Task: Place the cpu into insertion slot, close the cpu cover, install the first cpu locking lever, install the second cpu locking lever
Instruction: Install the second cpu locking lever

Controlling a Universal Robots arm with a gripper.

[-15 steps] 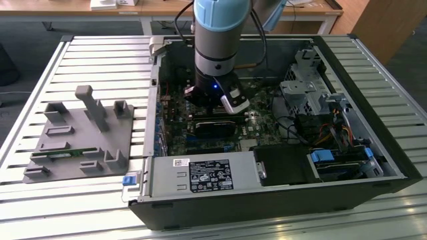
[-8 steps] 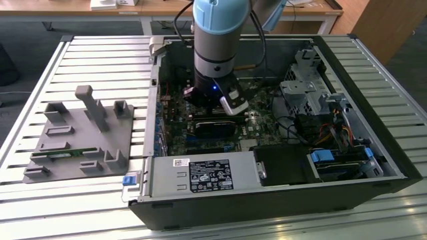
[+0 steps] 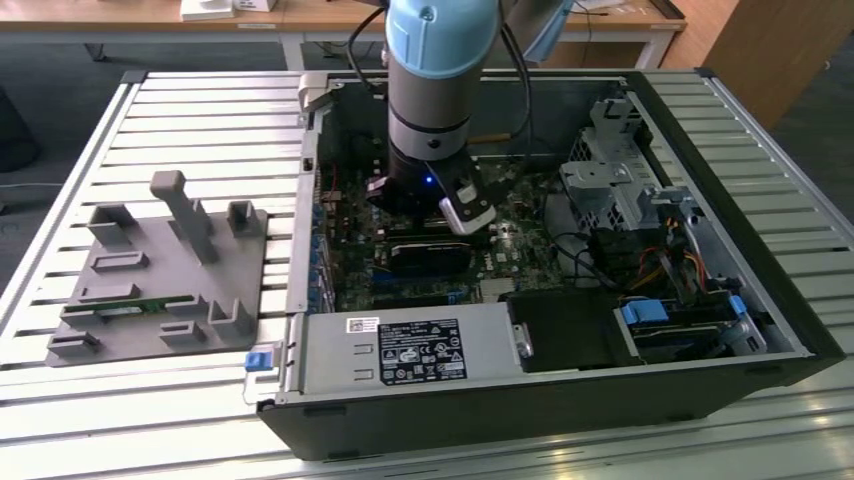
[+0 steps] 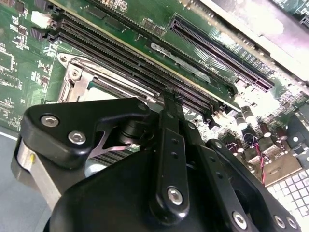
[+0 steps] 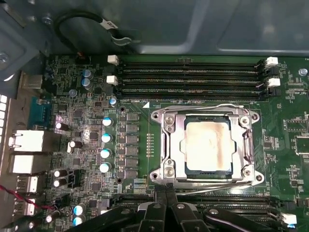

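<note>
I see the cpu seated in the insertion slot on the green board, with the cpu cover closed over its rim. My tool hovers just beside the socket edge, fingers together, gripping nothing.

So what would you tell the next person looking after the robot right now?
Gripper: low over the green board, at the edge of the socket, holding nothing that I can see.
Cpu: already sitting in the insertion slot.
Cpu cover: folded down flat around the chip.
Locking levers: one wire lever lies along the memory-slot side, the other along the gripper side. Both lie flat.
Left: I cannot tell whether both levers are hooked under their catches, so check that.
</note>
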